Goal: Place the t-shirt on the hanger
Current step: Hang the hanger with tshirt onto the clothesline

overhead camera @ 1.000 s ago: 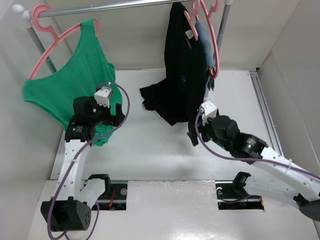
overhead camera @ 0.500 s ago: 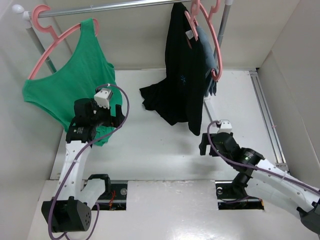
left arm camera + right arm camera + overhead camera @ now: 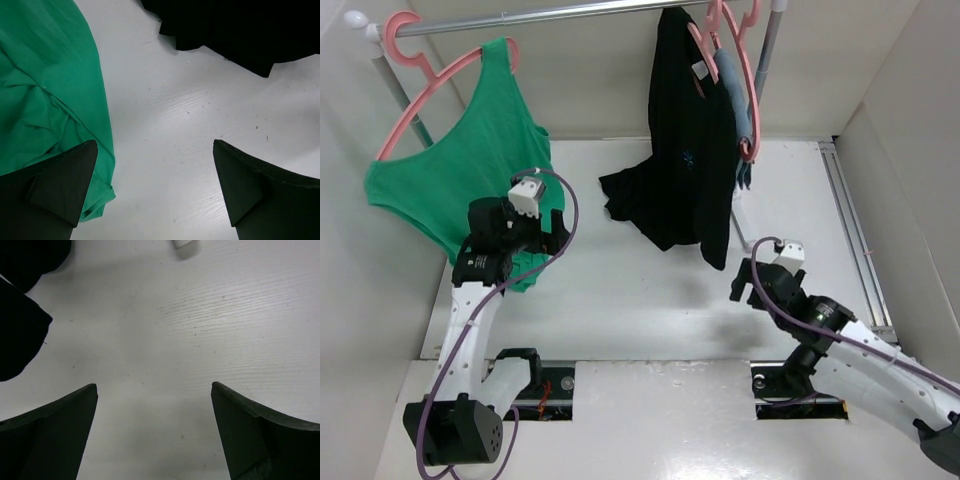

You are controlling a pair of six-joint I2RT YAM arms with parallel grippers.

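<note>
The black t-shirt (image 3: pixel 682 150) hangs from the rail at the back. A pink hanger (image 3: pixel 701 45) crosses its neck by the white label, and its hem droops to the table. My left gripper (image 3: pixel 556 228) is open and empty, well above the table left of the shirt. Its wrist view shows the shirt's hem (image 3: pixel 240 30) far ahead of the spread fingers (image 3: pixel 65 185). My right gripper (image 3: pixel 744 277) is open and empty, just below and right of the hem. Its wrist view shows black cloth (image 3: pixel 20 330) at the left edge.
A green tank top (image 3: pixel 470 150) on another pink hanger (image 3: pixel 420 85) hangs at the left, and its hem (image 3: pixel 45 90) lies by my left finger. A blue-grey garment (image 3: pixel 733 85) on a pink hanger (image 3: pixel 752 110) hangs right of the t-shirt. A rack post (image 3: pixel 767 45) stands behind.
My right gripper has drawn back from the t-shirt's hem toward the near right and is now clear of it. The left arm has barely moved.
</note>
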